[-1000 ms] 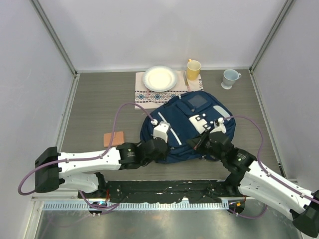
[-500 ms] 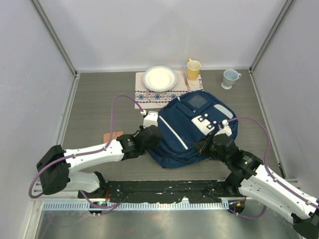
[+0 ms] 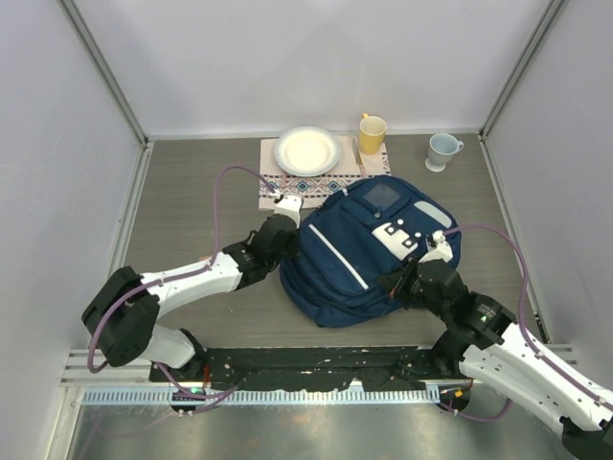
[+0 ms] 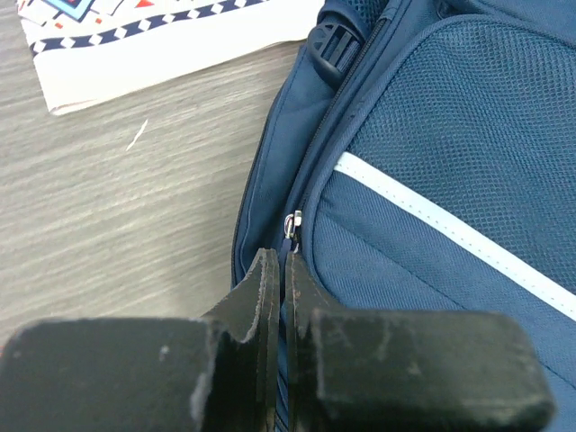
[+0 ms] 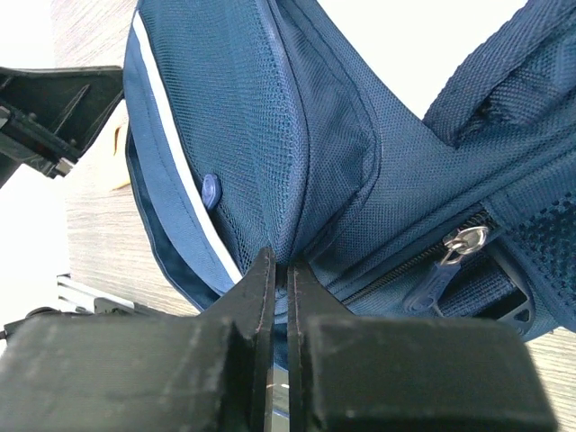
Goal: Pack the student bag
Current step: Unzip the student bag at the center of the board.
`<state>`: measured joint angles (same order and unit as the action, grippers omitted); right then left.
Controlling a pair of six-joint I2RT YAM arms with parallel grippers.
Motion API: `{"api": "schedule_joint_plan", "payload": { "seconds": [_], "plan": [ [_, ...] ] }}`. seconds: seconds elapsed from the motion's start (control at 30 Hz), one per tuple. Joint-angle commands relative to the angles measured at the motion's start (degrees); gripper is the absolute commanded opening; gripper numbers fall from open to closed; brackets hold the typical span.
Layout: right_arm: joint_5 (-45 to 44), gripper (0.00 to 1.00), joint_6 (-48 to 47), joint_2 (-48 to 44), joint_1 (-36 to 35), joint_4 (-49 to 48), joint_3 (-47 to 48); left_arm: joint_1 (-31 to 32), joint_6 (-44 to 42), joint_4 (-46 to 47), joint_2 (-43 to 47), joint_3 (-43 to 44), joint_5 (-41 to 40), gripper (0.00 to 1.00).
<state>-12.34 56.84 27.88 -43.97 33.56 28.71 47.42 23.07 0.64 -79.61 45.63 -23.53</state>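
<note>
Overhead, the navy student bag [image 3: 359, 259] lies flat at centre frame on a grey table [image 3: 182, 211]. The left gripper [image 4: 274, 264] is pressed together on the zip pull [image 4: 292, 224] at the bag's left edge; the right gripper [image 5: 277, 265] pinches a fabric fold at its lower right. A plate [image 3: 307, 150] sits at upper centre.

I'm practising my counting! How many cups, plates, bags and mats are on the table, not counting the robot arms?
Cups: 2 (yellow cup, pale blue mug)
Plates: 1 (white plate)
Bags: 1 (navy backpack)
Mats: 1 (patterned mat)
Total: 5
</note>
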Motion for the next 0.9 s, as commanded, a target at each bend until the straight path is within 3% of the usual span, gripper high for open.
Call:
{"api": "schedule_joint_plan", "payload": {
  "seconds": [0.0, 0.2, 0.3, 0.63, 0.87],
  "plan": [
    [-2.4, 0.01, -4.1, -3.7, 0.5, 1.7, 4.9, -4.3, -10.8, 13.1, -3.3, -0.2, -0.6, 0.00],
    [-0.6, 0.01, -5.0, -4.8, 0.5, 2.6, 4.6, -7.6, -11.8, 23.1, -6.9, -1.1, 8.0, 0.00],
    [-1.0, 0.01, -5.1, -4.0, 0.5, 2.5, 4.1, -7.6, -11.0, 21.2, -6.5, 0.3, 12.4, 0.00],
    [-7.6, 0.01, -13.2, 4.1, 0.9, 0.5, 8.5, -6.9, -3.2, 12.8, 10.7, -10.3, 17.7, 0.00],
    [-3.6, 0.01, -21.3, 12.5, 7.7, -4.5, 12.3, 2.3, -0.3, 4.5, 21.9, -14.3, 13.6, 0.00]
  ]
}}
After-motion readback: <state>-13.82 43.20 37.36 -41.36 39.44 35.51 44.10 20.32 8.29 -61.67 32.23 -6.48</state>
